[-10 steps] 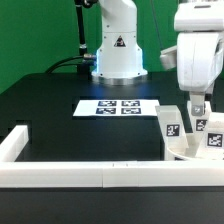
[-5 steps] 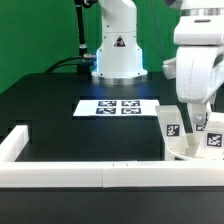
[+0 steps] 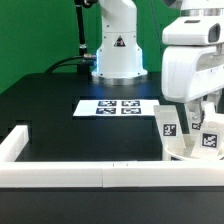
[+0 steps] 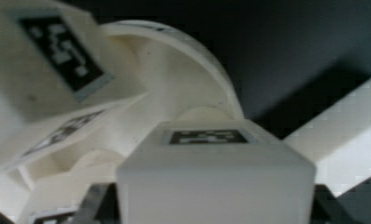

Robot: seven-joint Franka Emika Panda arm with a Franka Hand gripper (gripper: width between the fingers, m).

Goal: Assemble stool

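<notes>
Compared with a second earlier, the arm had come lower over the parts at the exterior view's right, its white body now hiding more of them. The gripper had gone from wide apart to clamped on a leg, which in the wrist view sat between the two dark fingers with its tag facing the camera.

The seat was a white round disc lying just inside the rail, at the exterior view's right end of it. Legs stood on or against the seat: one tagged leg rose on the side toward the marker board, another on the far side from it. The wrist view showed white blocky pieces crowded round the held leg, a large tag close by.

The marker board lay flat on the black table, apart from the seat. The robot base stood behind the board.
</notes>
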